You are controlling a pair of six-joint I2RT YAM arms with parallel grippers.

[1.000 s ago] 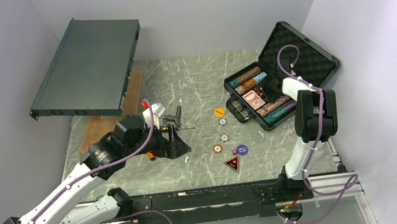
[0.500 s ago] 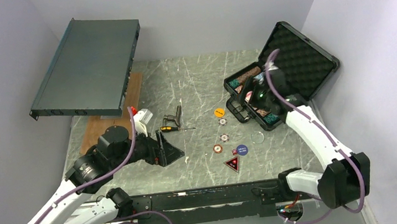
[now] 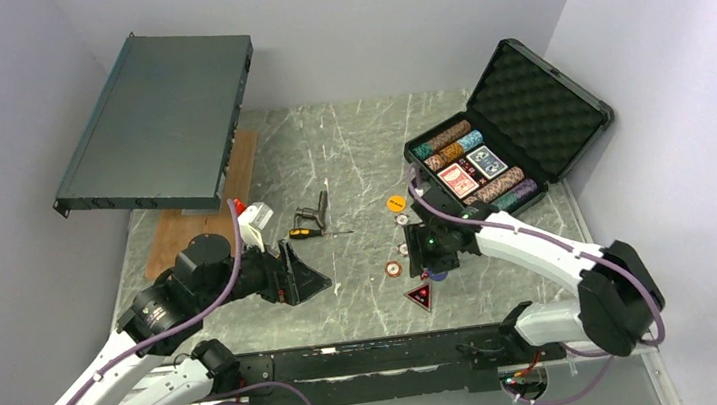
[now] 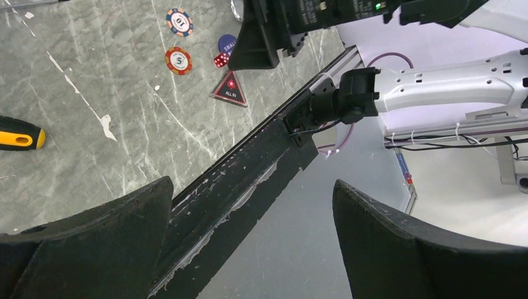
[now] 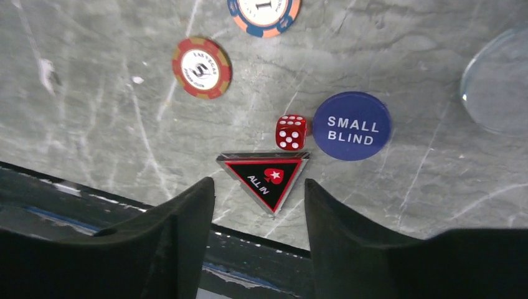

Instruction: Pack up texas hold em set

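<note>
Rack unit [image 3: 160,123]: far to the left of the case, tilted, resting against the left wall.

Black case [image 3: 538,108]: lay in the table's far right corner. Lid was open, foam facing up, leaning towards the right wall. Long axis ran diagonally, far-left to near-right. Handle side faced near-left, towards the table's middle. In the base, chip rows [image 3: 448,139] lay crosswise to that axis, with the red deck [image 3: 455,180] and blue deck [image 3: 486,161] side by side between them.

Left gripper [image 4: 252,249]: well to the left of the case, near the front rail. Jaws were spread wide with nothing between them.

Right gripper [image 5: 258,249]: just near-left of the case's handle side, angled down over the loose pieces. Fingers were apart and held nothing.

Screwdriver [image 3: 305,233]: left of the case, long axis roughly left-right.

Loose pieces, all near-left of the case:
- Orange button [image 3: 396,203], closest to the handle side.
- Red chip [image 5: 201,68], lying flat.
- SMALL BLIND button [image 5: 352,126].
- ALL IN triangle [image 5: 266,179], apex pointing to the near table edge, away from the case, flat edge towards the die.
- Red die [image 5: 291,132], just beside the blue button and just above the triangle's flat edge.
</note>
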